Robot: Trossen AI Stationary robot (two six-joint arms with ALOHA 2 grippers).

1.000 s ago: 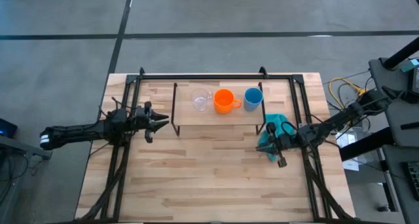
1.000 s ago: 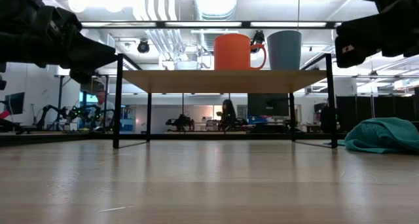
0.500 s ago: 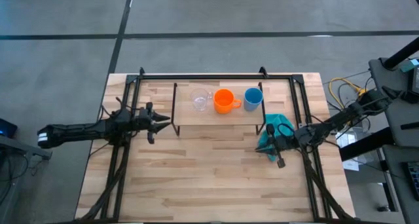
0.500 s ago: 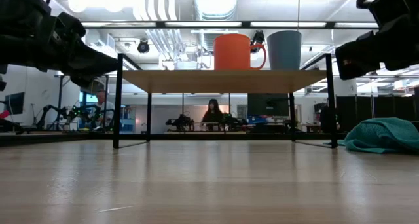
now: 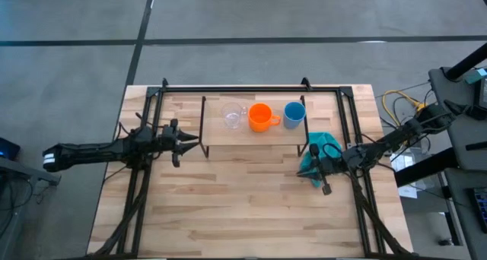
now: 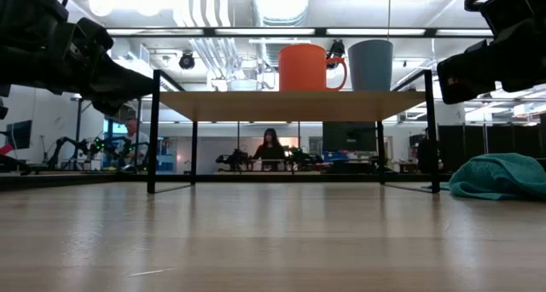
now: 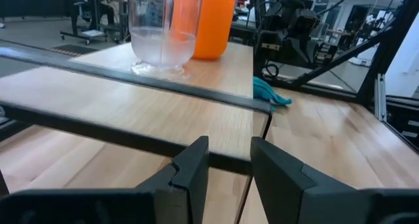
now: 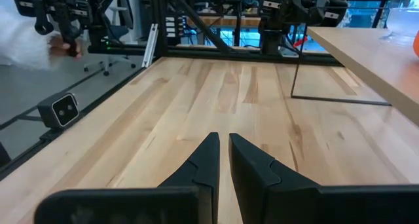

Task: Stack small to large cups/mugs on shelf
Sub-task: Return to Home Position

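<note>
Left gripper [image 7: 229,145]: fingers slightly parted, nothing held; set just beside the left end of the shelf [image 5: 228,137], near board height.
Right gripper [image 8: 224,140]: fingers nearly closed, empty; held above the teal cloth [image 5: 326,147].
On the shelf, in a row: clear glass [image 7: 160,34], orange mug [image 5: 260,117], blue cup [image 5: 294,112].
Risk, as judged: the shelf edge could be clipped on withdrawal and the nearest glass toppled; the cloth could be snagged.

A clear glass [image 5: 234,115], a bright orange mug [image 5: 260,117] and a light blue cup [image 5: 294,113] on a black-legged pale wood shelf [image 5: 221,137], over a plank-striped light-wood surface [image 5: 243,207] with a teal cloth [image 5: 318,144].
</note>
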